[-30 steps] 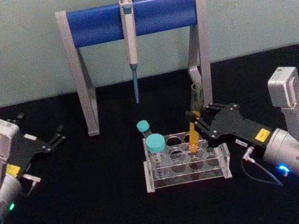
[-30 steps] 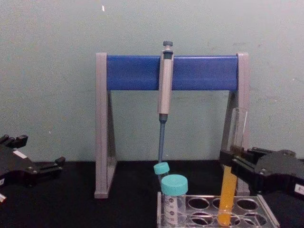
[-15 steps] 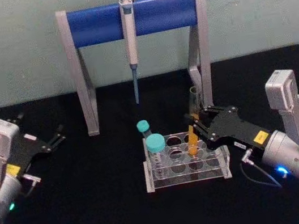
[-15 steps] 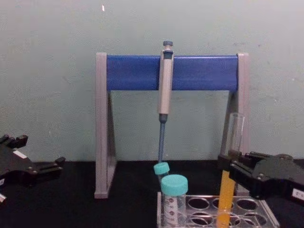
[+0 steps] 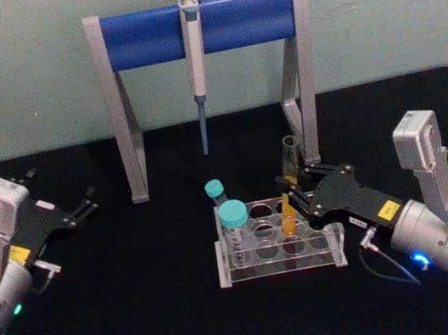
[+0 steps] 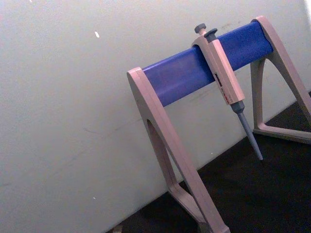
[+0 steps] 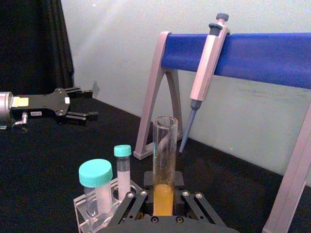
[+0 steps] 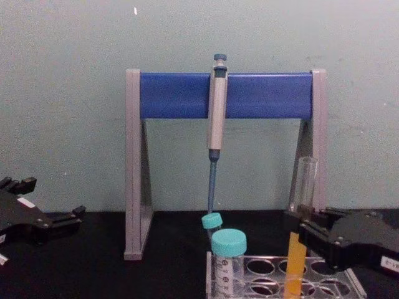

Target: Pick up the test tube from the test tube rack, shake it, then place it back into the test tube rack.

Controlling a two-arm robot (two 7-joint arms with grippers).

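A black table (image 5: 171,314) spans the lower half of the head view, and a grey-and-blue pipette stand (image 5: 200,27) rises at upper centre with a pipette (image 5: 195,60) hung from its bar.

The right arm reaches in from the lower right of that view, its forearm slanting up and left toward centre. Its right hand (image 5: 295,188) sits level just above the right end of the test tube rack (image 5: 276,241), fingers closed on the test tube (image 5: 288,200) at mid-height. In the chest view the tube stands nearly upright at lower right (clear glass above the fingers, orange-yellow liquid below), its lower end down inside a rack hole.

The left arm rests at the left edge of the head view, well apart from the rack. Its left hand (image 5: 88,201) points toward centre with its fingers wide apart, holding nothing.

The rack lies at lower centre of the head view. Two teal-capped vials (image 5: 232,218) stand in its left end.
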